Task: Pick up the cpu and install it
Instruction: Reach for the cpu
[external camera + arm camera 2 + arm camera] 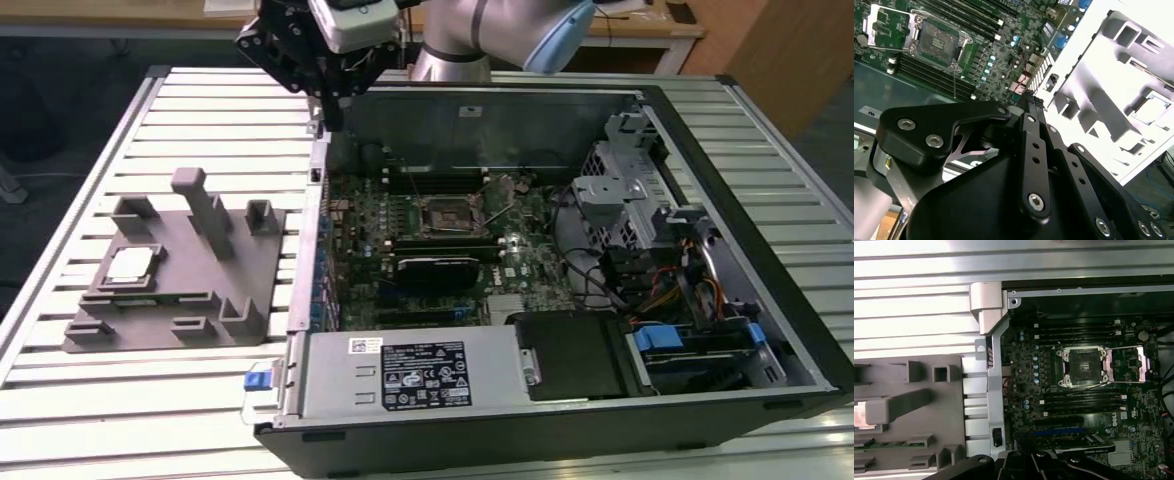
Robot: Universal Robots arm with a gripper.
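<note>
Black matte gripper [1030,101] nearest, jaws closed, pale silver square cpu [130,264] resting in grey blocky fixture [187,292], exterior view's left.

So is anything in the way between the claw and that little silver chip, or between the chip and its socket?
Nothing visible blocks the gripper from the cpu, which lies uncovered on the grey fixture. Between it and the open socket stands the case's side wall.

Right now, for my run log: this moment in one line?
gripper: above case corner | cpu: on grey fixture, not picked | socket: open, empty
</note>
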